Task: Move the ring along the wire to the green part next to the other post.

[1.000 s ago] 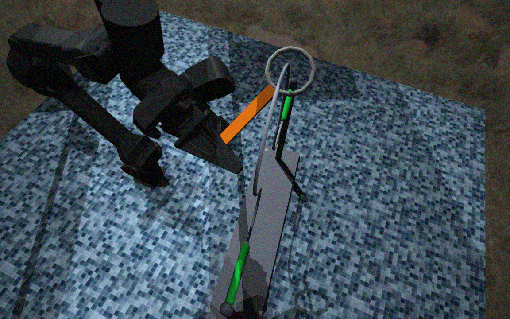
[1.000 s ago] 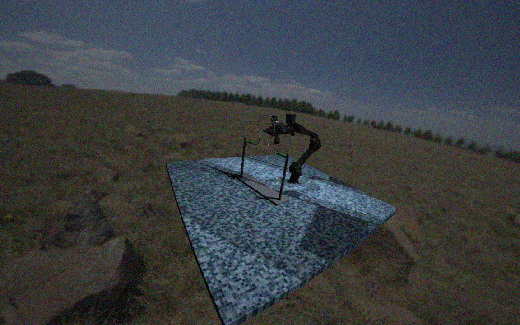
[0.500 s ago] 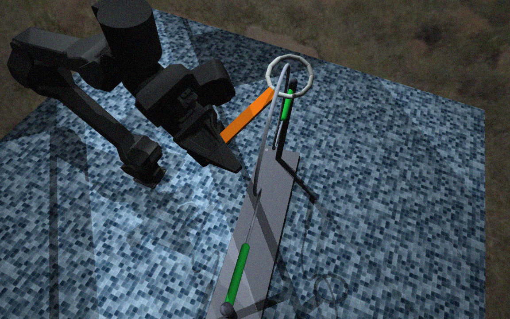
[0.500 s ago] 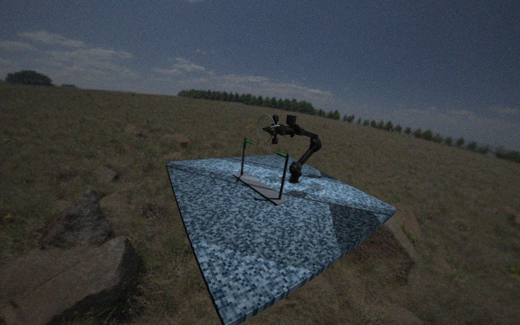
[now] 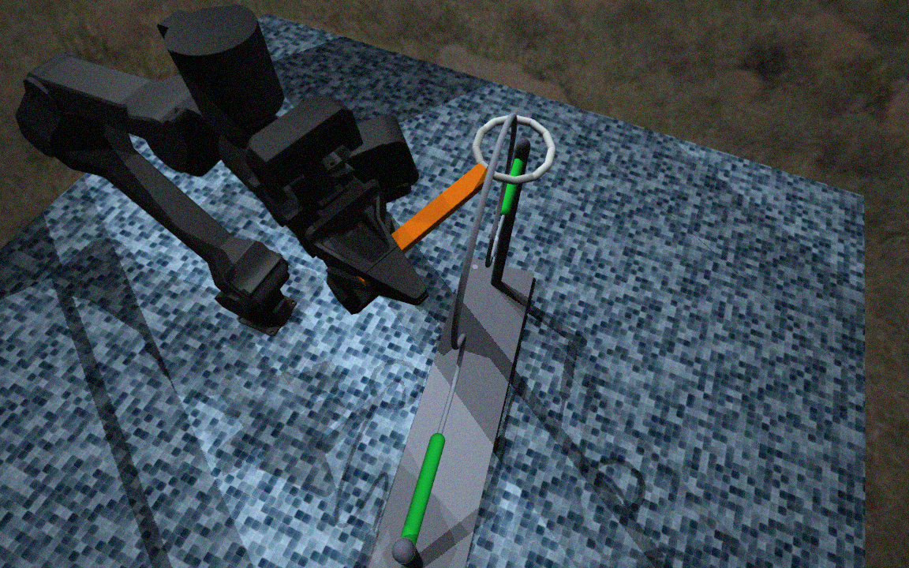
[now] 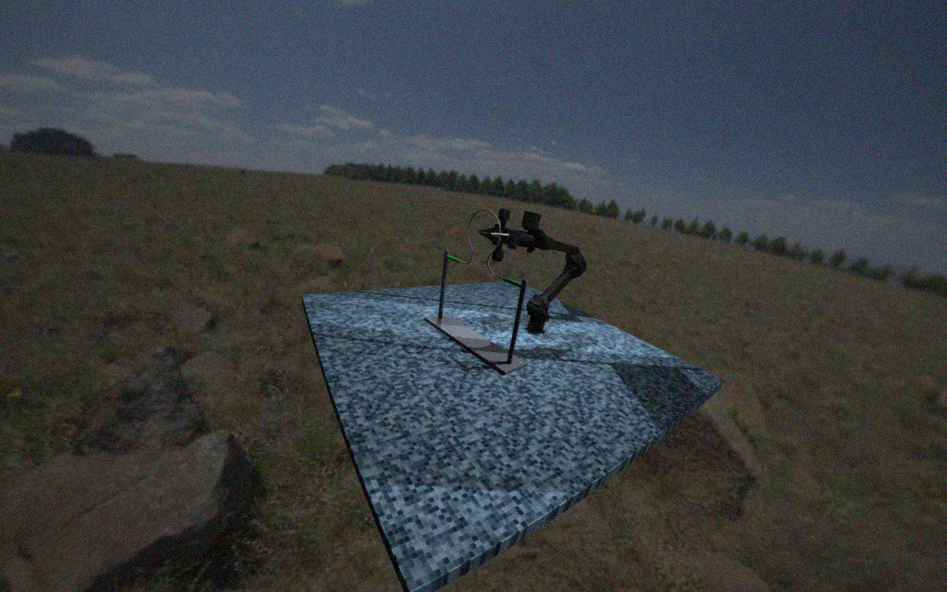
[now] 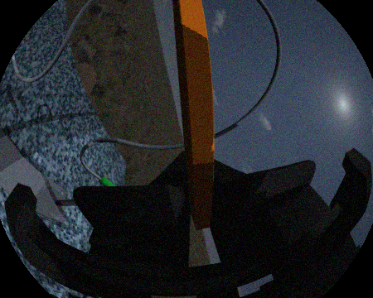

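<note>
My gripper [image 5: 390, 278] [image 6: 482, 232] [image 7: 189, 156] is shut on the orange handle [image 5: 440, 206] [image 7: 199, 95], which slants up to the pale ring [image 5: 551, 149]. The ring [image 6: 499, 233] looks nearly edge-on in the exterior view, at the right side of the wire's tall arch. The grey wire [image 5: 472, 247] [image 6: 470, 228] [image 7: 278, 50] appears to run through the ring; its arch top overlaps the ring's upper rim in the top view. I cannot tell the exact gap. Green parts [image 5: 422, 487] [image 5: 512, 187] [image 6: 453, 258] [image 6: 512, 281] sit beside the posts; one green part [image 7: 108, 181] shows in the wrist view.
Dark posts [image 5: 506, 247] [image 6: 443, 287] [image 6: 517, 320] rise from the grey base plate [image 5: 454, 416] [image 6: 466, 335] on the mosaic table [image 5: 690, 338] [image 6: 447, 441]. The wire's tall loop and lower bends stand close to the fingers. Shadows cross the table.
</note>
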Action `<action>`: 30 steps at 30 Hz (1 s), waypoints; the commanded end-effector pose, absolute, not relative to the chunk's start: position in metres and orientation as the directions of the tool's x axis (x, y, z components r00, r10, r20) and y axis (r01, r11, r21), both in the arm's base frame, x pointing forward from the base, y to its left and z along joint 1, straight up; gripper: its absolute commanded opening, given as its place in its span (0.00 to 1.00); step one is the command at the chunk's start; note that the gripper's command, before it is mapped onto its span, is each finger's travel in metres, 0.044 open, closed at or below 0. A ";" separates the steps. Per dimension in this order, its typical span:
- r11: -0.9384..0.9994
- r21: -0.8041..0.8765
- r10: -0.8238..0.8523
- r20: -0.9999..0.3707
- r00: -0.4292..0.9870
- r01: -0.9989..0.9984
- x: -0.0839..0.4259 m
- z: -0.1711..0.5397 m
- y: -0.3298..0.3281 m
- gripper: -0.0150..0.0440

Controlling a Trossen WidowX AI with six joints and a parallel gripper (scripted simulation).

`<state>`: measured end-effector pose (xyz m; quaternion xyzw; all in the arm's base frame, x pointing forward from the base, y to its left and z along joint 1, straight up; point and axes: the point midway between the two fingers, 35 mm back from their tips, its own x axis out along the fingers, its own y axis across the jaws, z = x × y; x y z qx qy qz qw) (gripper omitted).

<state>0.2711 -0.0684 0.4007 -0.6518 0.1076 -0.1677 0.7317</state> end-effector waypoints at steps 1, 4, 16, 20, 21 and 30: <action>0.034 -0.992 -0.378 0.099 0.920 0.120 0.270 0.405 -0.068 0.00; -0.004 -0.992 -0.374 0.118 0.920 0.126 0.270 0.406 -0.068 0.00; -0.155 -0.977 -0.353 0.192 0.916 0.145 0.269 0.412 -0.068 0.00; -0.204 -0.967 -0.343 0.216 0.914 0.152 0.269 0.414 -0.068 0.00; -0.217 -0.964 -0.341 0.222 0.913 0.154 0.269 0.415 -0.067 0.00; -0.325 -0.931 -0.314 0.274 0.909 0.168 0.269 0.419 -0.066 0.00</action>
